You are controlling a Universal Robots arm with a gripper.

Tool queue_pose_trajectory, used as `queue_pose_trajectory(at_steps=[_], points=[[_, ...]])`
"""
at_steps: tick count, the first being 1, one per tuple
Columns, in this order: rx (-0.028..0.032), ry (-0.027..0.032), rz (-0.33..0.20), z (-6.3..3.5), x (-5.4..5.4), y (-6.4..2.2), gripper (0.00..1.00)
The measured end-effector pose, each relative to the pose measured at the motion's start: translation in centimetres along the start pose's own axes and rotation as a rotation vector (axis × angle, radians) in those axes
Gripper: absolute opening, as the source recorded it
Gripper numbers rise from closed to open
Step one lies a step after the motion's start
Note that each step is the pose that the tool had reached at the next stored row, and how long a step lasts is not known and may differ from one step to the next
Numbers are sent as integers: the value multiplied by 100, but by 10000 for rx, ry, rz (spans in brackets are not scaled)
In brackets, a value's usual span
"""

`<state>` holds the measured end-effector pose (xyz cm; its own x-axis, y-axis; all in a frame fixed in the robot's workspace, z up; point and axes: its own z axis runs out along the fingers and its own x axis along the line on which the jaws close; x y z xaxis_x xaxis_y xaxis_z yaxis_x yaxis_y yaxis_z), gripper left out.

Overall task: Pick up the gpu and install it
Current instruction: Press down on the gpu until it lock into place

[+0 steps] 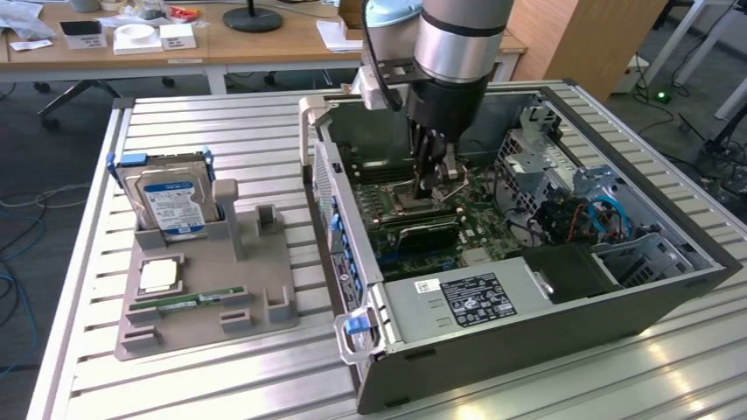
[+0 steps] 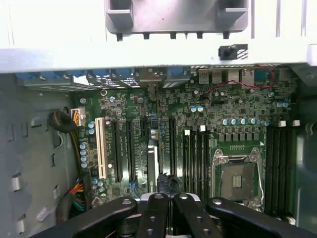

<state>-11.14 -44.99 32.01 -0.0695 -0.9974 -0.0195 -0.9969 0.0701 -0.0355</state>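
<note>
No brand name can be read. The black label point(image 1: 473, 297) on the power supply carries white print too fine to make out, and the hard drive point(image 1: 173, 206) wears a blue-and-white sticker. That drive stands upright in a grey moulded tray point(image 1: 262, 262) on the ribbed aluminium table point(image 1: 210, 122), together with a square silver processor point(image 1: 160, 276) and a narrow green memory stick point(image 1: 187, 300). At the exterior view's right lies the open grey steel computer case point(image 1: 653, 297) with its green motherboard exposed. The gpu point(image 1: 421, 234) is inside the case, a dark flat card standing on edge among the expansion slots. In the wrist view it appears edge-on point(image 2: 152, 166) as a thin pale strip between long black slots, with a white slot point(image 2: 101, 148) to one side and the metal-framed processor socket point(image 2: 237, 181) to the other. The arm reaches steeply down into the case, wrist near vertical. The black gripper point(image 1: 435, 185) sits low over the board beside the card, its fingers point(image 2: 158, 201) drawn together. They do not pinch the card.
</note>
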Motion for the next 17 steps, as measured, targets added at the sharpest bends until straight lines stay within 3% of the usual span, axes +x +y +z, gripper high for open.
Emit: queue_pose_trajectory(at_steps=[11,17], points=[[22,0,36,-323,-6,-11,11],[23,-1,41,-358,-7,-13,11]])
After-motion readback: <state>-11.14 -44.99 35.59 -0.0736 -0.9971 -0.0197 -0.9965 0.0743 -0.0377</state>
